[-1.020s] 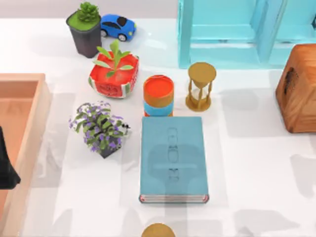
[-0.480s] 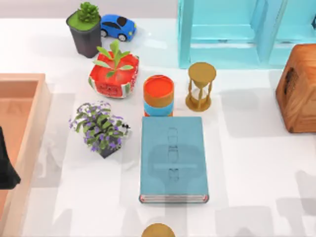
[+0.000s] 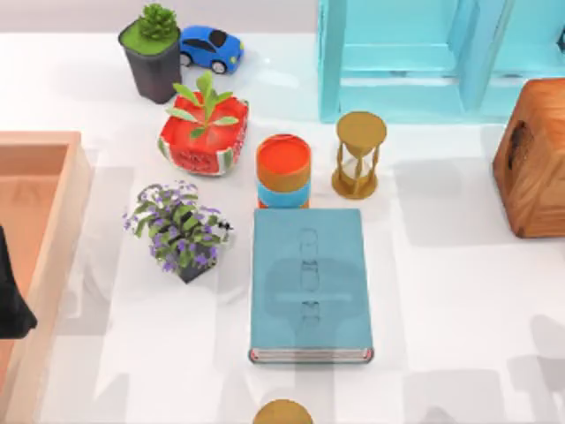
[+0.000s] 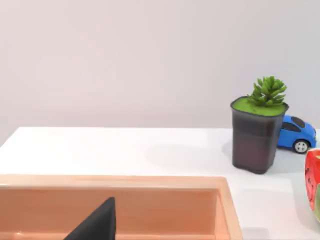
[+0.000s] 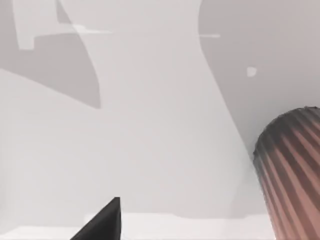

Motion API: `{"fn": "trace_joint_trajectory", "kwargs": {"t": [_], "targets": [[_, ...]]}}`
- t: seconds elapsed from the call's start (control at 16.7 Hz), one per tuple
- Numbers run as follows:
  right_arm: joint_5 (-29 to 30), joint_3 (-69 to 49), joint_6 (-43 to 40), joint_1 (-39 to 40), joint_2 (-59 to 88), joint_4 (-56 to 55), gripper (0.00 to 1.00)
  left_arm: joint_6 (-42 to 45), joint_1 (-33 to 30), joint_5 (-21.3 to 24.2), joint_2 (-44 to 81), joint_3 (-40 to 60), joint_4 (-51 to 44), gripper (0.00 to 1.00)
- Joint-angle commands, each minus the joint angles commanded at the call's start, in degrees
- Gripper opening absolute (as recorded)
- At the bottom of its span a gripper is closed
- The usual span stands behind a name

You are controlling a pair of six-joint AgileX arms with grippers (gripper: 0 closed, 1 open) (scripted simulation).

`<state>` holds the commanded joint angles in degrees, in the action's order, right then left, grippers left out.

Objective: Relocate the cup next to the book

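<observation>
The book lies flat at the middle of the table, teal-blue, with its white page edges toward the front. In the right wrist view the cup stands close by, a ribbed copper-pink side cut off by the picture's edge. One dark finger of my right gripper shows beside it, apart from it. A rounded golden-brown top sits at the table's front edge just before the book; I cannot tell whether it is the cup. My left arm is parked over the wooden tray, one finger showing.
Behind the book stand an orange-topped cylinder and a golden hourglass. A purple-flowered plant, a watermelon pot, a dark pot and a blue toy car are on the left. The wooden tray is far left, a wooden box far right, a turquoise shelf behind.
Shadows on the table's front right and on the book's cover have shifted. No object on the table has moved, and the left arm has stayed put.
</observation>
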<state>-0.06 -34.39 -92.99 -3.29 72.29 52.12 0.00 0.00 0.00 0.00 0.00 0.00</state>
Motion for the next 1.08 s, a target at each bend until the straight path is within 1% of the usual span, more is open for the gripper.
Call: {"fn": "trace_joint_trajectory", "kwargs": {"t": [0.66, 0.72, 1.08], "targets": [[0.00, 0.00, 0.00, 0.00, 0.00, 0.00, 0.02, 0.00, 0.00, 0.00, 0.00, 0.00, 0.00, 1.00], [0.00, 0.00, 0.00, 0.00, 0.00, 0.00, 0.00, 0.00, 0.00, 0.00, 0.00, 0.00, 0.00, 1.00], [0.00, 0.00, 0.00, 0.00, 0.00, 0.00, 0.00, 0.00, 0.00, 0.00, 0.00, 0.00, 0.00, 1.00]]}}
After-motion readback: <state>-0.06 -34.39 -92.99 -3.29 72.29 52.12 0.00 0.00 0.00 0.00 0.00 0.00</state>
